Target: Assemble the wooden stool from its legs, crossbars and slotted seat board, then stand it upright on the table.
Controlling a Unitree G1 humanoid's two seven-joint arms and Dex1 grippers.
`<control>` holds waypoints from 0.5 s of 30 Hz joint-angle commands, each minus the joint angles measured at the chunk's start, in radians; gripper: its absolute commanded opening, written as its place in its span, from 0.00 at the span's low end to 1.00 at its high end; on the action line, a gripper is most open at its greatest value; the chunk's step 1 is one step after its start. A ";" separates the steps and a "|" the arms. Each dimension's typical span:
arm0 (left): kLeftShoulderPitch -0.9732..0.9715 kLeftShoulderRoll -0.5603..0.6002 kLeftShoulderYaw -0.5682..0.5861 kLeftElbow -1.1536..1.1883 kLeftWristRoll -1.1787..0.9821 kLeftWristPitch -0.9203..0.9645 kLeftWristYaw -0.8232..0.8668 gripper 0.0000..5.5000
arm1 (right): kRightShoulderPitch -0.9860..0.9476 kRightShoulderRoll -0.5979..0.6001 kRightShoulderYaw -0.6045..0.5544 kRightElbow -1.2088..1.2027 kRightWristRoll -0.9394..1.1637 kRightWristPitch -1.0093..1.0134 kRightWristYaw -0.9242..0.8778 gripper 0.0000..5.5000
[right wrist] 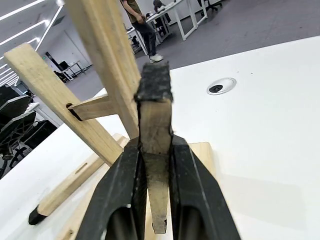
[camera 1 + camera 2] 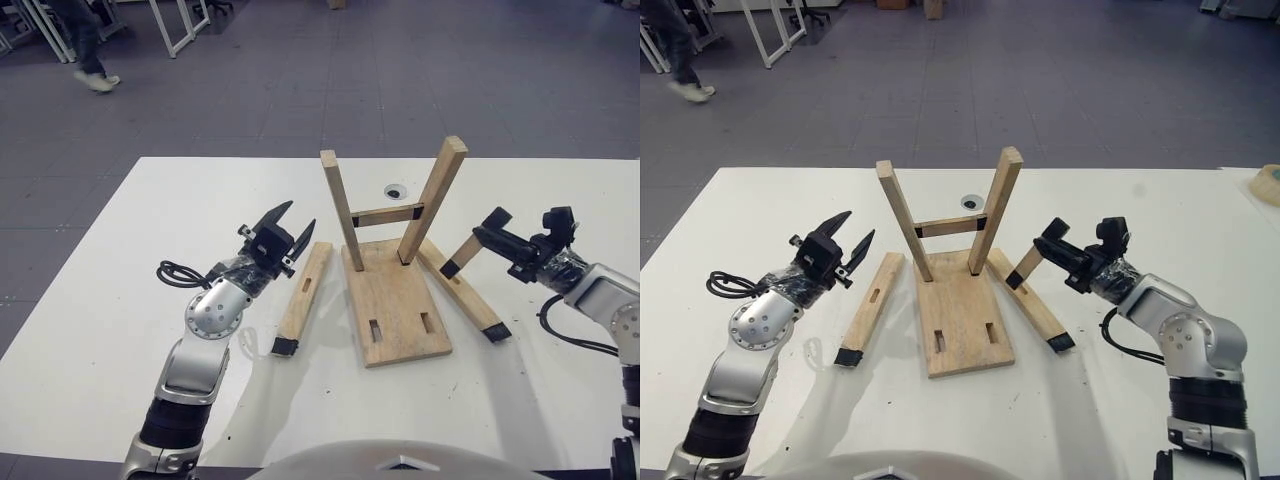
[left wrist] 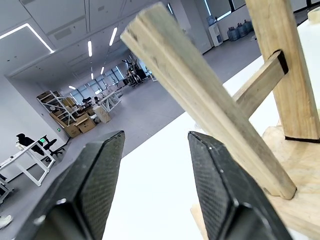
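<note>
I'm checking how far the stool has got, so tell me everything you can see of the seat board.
The seat board is a pale, rectangular wooden plank lying flat on the white table. One leg and a second leg stand tilted at its far end, joined by a crossbar. Its two near slots are empty. A third leg lies close along its right edge.
</note>
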 commanded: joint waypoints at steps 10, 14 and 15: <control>0.009 0.002 0.008 0.017 0.004 0.010 -0.007 0.42 | -0.039 0.068 0.006 0.155 -0.199 -0.097 0.013 0.07; 0.011 0.001 0.006 0.014 0.003 0.017 -0.010 0.42 | -0.014 0.071 0.042 0.108 -0.275 -0.124 -0.015 0.07; 0.009 0.002 0.006 0.016 0.004 0.018 -0.010 0.42 | 0.001 0.061 0.062 0.088 -0.333 -0.159 -0.040 0.07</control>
